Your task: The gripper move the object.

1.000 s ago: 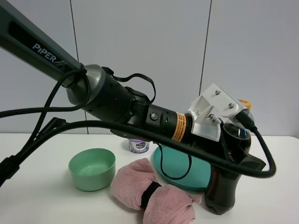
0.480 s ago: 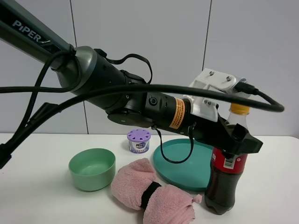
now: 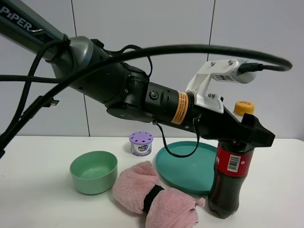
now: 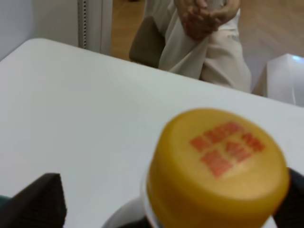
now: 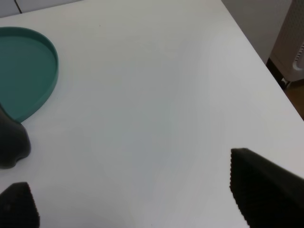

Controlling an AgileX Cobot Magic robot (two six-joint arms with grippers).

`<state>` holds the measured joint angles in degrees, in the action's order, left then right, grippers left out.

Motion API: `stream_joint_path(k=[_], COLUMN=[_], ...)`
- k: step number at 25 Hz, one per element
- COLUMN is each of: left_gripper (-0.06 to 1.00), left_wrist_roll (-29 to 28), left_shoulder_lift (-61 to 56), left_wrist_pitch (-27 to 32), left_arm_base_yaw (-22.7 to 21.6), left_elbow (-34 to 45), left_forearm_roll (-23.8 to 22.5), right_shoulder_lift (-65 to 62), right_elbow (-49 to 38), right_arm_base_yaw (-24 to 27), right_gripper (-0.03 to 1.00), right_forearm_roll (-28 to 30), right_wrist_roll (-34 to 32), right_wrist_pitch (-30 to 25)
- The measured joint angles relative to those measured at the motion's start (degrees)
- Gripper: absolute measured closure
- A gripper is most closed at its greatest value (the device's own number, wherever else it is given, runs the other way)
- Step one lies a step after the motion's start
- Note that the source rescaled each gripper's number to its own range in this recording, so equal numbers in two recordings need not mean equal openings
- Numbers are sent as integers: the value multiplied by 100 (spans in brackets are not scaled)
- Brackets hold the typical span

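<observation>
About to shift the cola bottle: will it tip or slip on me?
Bottle looks mostly full of dark cola, so probably heavy for its size. It is tall on a narrow base, and the left hand sits high near the cap, so a push there may tip it. Smooth plastic could slip.

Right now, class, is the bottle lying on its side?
No, the bottle stands upright on the table with its cap at the top.
</observation>
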<state>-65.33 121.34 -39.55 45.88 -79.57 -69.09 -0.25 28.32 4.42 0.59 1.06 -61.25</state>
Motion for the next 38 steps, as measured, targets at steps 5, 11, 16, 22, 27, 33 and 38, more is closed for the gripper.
stream_joint_path(k=[5,11,16,22,27,33,38], left_gripper=[30,30,30,30,29,29,29], left_wrist_roll=[-299,-57,924,1404,1406,1140,1013], left_shoulder_lift=[0,-174,-295,-295,-295,-295,-295], left_wrist_pitch=[-102,-120,-16,375,379,352,62], left_arm_base_yaw=[50,59,-7,-135,-250,-282,-282], left_elbow=[5,330,771,854,854,854,854], left_forearm_roll=[-275,-292,62,273,360,377,351], right_shoulder_lift=[0,0,0,0,0,0,0], right_elbow=[0,0,0,0,0,0,0], right_arm_base_yaw=[0,0,0,0,0,0,0], right_gripper=[-3,-3,-3,-3,-3,-3,-3], right_forearm_roll=[0,0,0,0,0,0,0], right_wrist_roll=[0,0,0,0,0,0,0], right_wrist_pitch=[0,0,0,0,0,0,0])
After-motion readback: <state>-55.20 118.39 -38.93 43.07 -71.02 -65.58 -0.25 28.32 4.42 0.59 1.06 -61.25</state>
